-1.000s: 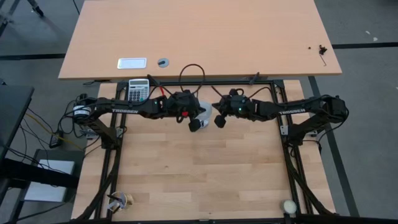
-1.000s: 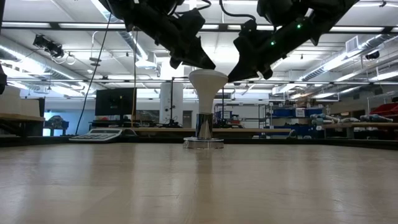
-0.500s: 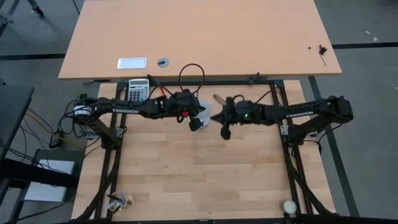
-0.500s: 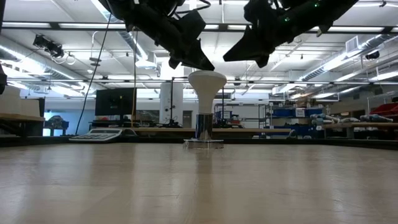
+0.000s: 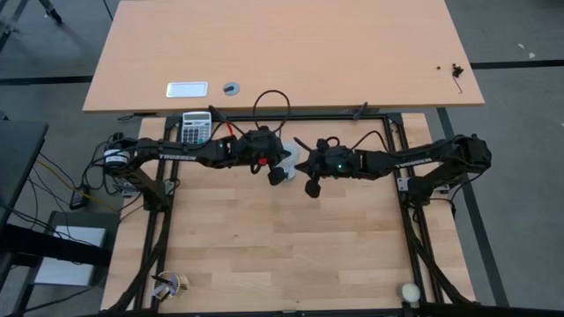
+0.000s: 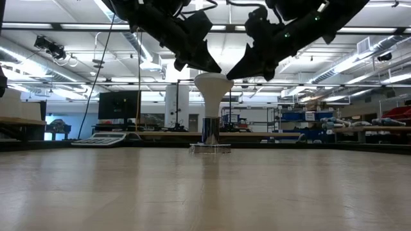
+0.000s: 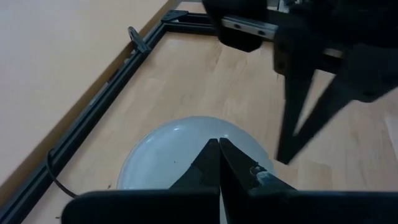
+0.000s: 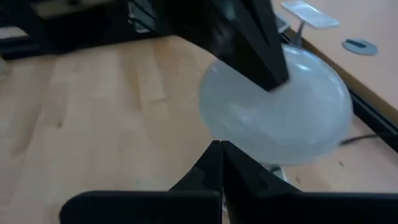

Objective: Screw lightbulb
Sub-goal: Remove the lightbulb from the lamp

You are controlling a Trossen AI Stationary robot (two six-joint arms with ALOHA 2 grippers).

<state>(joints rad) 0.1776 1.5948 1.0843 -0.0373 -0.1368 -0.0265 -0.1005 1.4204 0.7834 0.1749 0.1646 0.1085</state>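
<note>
Lightbulb, upright in silver socket; left gripper and right gripper, both fingers pressed together, flanking its dome.

2 dark arms bear white TROSSEN lettering.

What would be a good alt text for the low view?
A white lightbulb stands upright in a silver socket on the table, with the shut left gripper and the shut right gripper at either side of its dome.
</note>
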